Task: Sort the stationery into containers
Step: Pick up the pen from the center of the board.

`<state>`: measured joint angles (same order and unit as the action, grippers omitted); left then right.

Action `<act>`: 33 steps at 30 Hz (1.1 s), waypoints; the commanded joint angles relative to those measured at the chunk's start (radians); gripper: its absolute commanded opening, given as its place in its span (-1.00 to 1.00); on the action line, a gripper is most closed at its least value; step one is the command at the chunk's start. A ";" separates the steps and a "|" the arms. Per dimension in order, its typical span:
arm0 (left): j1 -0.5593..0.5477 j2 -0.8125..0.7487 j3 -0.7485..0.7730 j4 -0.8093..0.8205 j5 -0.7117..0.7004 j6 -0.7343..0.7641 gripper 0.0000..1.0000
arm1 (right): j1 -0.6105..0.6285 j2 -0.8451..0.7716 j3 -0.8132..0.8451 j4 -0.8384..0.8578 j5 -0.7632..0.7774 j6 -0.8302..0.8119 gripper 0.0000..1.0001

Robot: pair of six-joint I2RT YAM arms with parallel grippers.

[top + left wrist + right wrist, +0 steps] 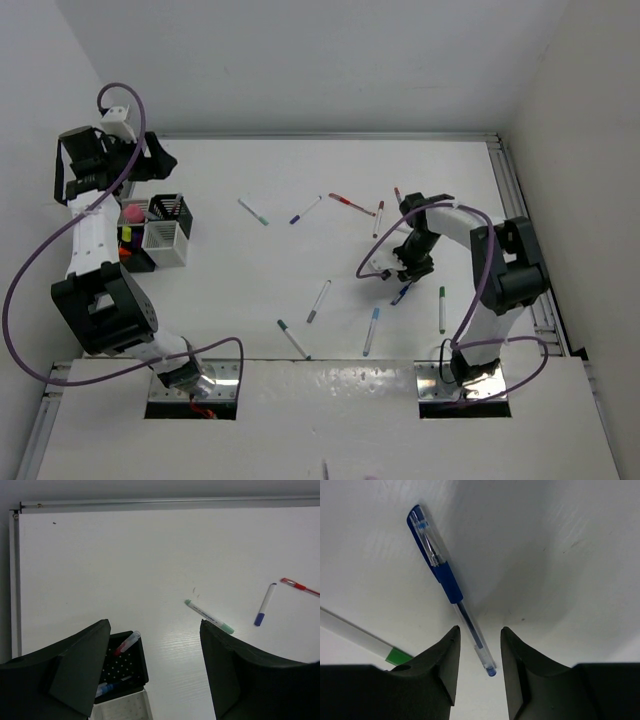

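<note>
My left gripper (155, 625) is open and empty, hovering above a black mesh container (137, 652) that holds a red-capped pen (127, 643) and a blue pen (107, 688). The white container (125, 709) stands beside it. From above, the left gripper (152, 160) hangs behind the group of containers (171, 209). My right gripper (480, 629) is open and low over the table, its jaws either side of the rear end of a blue pen (440, 565) without touching it. In the top view the right gripper (398, 272) sits just above that blue pen (403, 293).
Loose pens lie across the table: a green-capped marker (209, 616), a blue-capped marker (265, 604), a red pen (299, 585), a green pen (442, 309), a light blue one (371, 331), a grey one (318, 300). A green-tipped marker (360, 640) lies left of the right jaws.
</note>
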<state>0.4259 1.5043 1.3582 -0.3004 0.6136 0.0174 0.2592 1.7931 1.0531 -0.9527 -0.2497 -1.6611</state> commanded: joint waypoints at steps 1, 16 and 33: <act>-0.004 -0.049 0.005 0.018 0.035 -0.043 0.57 | -0.014 0.023 -0.010 0.032 0.013 -0.077 -0.25; -0.009 -0.101 -0.014 0.056 0.069 -0.074 0.56 | 0.011 -0.027 -0.092 0.066 -0.002 -0.117 -1.00; -0.239 -0.337 -0.249 0.532 0.276 -0.605 0.63 | 0.136 -0.218 0.234 1.066 -0.562 2.048 -1.00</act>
<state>0.2409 1.2198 1.1172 0.0433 0.8471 -0.4229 0.3584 1.5974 1.2953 -0.2543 -0.7685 -0.1650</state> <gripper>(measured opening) 0.803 0.023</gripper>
